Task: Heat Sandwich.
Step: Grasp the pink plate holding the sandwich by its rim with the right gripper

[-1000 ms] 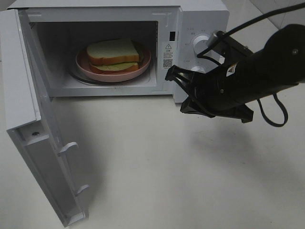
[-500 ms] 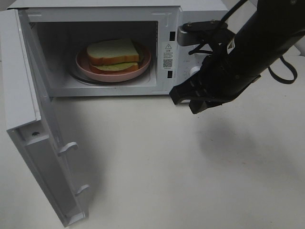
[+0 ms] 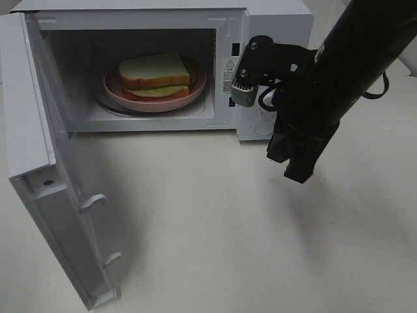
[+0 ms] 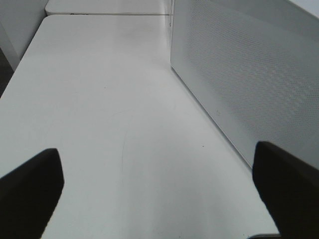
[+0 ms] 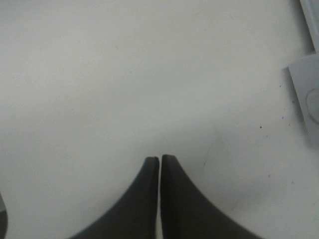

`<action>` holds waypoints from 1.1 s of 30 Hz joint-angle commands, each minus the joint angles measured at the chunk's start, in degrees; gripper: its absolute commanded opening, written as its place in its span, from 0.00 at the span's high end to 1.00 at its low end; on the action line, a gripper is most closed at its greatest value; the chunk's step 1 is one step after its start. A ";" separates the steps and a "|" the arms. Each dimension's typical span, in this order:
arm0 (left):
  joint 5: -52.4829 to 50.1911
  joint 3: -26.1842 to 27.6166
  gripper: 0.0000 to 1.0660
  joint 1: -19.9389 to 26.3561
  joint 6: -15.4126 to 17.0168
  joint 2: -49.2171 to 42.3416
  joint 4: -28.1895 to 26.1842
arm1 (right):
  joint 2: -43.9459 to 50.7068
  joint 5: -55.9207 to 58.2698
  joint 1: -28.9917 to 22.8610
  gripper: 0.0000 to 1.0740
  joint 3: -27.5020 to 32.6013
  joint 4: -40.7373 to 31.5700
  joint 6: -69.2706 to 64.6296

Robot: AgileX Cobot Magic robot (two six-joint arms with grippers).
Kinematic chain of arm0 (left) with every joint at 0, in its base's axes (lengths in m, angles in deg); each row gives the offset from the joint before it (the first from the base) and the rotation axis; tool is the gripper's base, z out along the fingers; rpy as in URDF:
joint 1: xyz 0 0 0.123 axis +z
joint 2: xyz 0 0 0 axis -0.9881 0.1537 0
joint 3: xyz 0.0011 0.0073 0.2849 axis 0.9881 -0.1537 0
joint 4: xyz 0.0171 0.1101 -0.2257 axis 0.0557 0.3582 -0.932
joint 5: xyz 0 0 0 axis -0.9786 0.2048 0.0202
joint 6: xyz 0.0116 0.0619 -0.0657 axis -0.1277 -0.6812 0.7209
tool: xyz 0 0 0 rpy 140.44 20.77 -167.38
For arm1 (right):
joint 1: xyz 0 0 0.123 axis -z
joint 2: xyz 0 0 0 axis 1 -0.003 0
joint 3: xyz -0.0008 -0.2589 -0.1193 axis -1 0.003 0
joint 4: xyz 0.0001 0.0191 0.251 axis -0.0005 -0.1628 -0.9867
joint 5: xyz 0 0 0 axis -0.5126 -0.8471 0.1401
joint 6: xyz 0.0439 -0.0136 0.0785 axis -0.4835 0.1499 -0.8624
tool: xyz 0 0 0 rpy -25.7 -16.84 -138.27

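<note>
The sandwich point(image 3: 156, 77), white bread with orange-brown crust and pale green filling, lies on a round pink plate point(image 3: 195, 88) inside the open microwave point(image 3: 277, 23). My right gripper point(image 3: 301, 175) hangs in front of the microwave's control panel and points down at the table, apart from the sandwich. In the right wrist view the right gripper point(image 5: 160, 159) is shut with nothing between its fingers, above bare white table. My left gripper point(image 4: 159, 191) is open and empty beside a perforated white wall point(image 4: 249, 84); it does not show in the exterior high view.
The microwave door point(image 3: 39, 163) stands swung wide open at the left, reaching toward the front of the table point(image 3: 215, 235). The right arm covers most of the control panel. A white corner point(image 5: 306, 94) shows at the edge of the right wrist view.
The right arm has swung from pointing left toward the microwave opening to pointing straight down, shifting slightly right. The gripper stayed shut. The sandwich, plate and door have not moved.
</note>
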 commanded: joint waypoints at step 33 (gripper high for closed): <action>-0.57 -0.11 0.08 -0.34 0.00 -1.38 -0.46 | 0.74 -5.84 -0.23 0.07 -0.40 0.74 33.86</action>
